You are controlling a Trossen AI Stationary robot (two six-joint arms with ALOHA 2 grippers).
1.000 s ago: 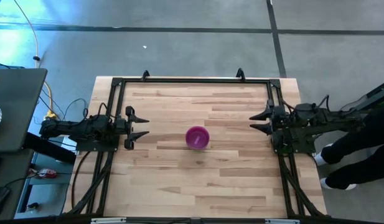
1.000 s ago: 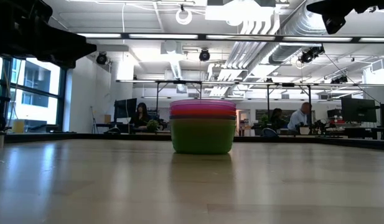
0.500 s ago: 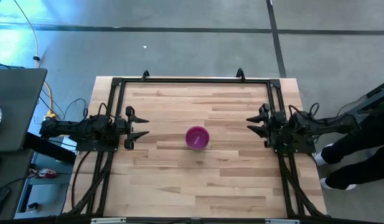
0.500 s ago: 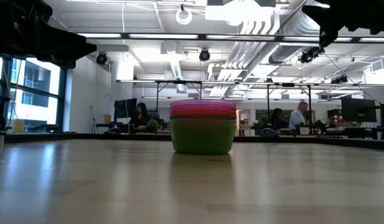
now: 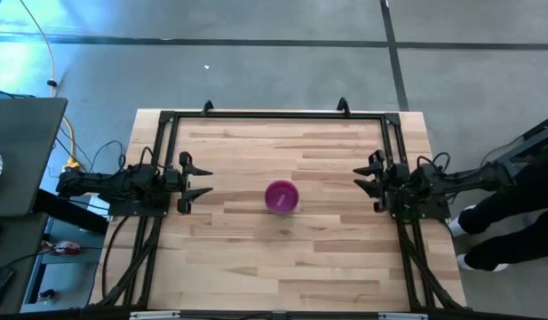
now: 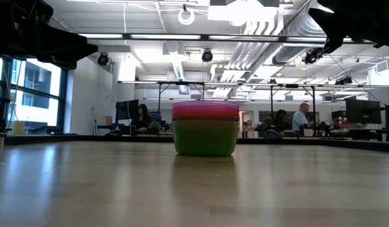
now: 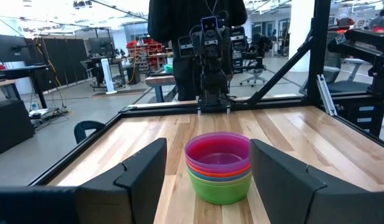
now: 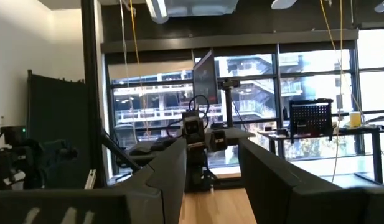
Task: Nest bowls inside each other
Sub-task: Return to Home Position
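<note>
Bowls (image 5: 281, 196): nested in one stack, purple on top; nothing loose on the table (image 5: 256, 267); nesting looks done
Left claw (image 5: 202, 180): apart, empty; at left edge
Right claw (image 5: 361, 179): apart, empty; at right edge

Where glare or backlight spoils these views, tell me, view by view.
High view: pale glare on the floor at upper left, table evenly lit. Low view: ceiling lights leave the arms black; the table shines before the stacked bowls. Left wrist view: stacked bowls well lit. Right wrist view: bright windows backlight the dark right gripper.
</note>
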